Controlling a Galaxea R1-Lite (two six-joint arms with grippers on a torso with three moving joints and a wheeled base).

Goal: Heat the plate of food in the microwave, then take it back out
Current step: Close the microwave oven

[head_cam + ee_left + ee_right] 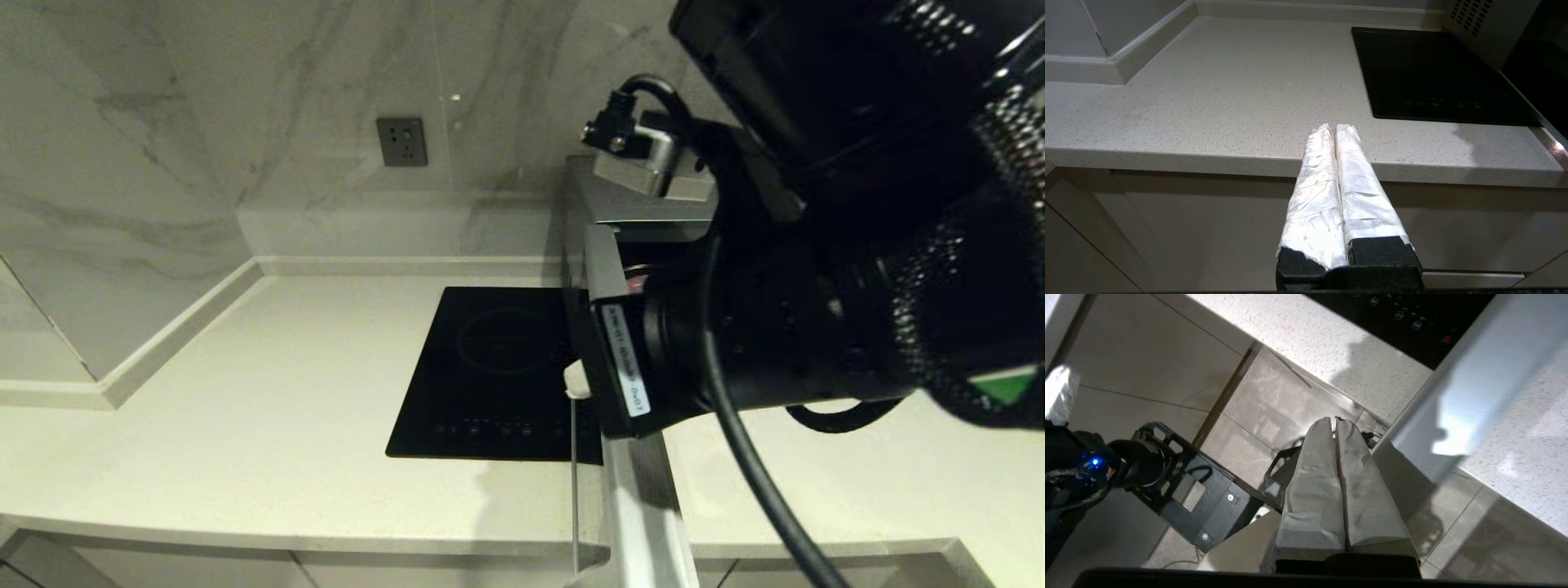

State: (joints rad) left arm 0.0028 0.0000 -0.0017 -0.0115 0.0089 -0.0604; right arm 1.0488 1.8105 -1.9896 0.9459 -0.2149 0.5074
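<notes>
Looks like the door-handling step: the microwave [608, 208] door edge [645, 514] is seen swung out over the surface [269, 408], and the right tool [1336, 421] is pressed together, empty, pointed down beside that edge. A bit of the plate can be seen inside, just behind the door edge; the door probably needs nudging next. The left tool [1334, 128] is parked together at the speckled surface's front edge; hob [490, 367], marble wall and socket [401, 142] behind.

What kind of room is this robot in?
Most likely a home kitchen: a flat black induction hob is set into a pale speckled stone countertop, a silver-grey microwave stands beside it, and marble-look wall panels carry a grey wall socket.
</notes>
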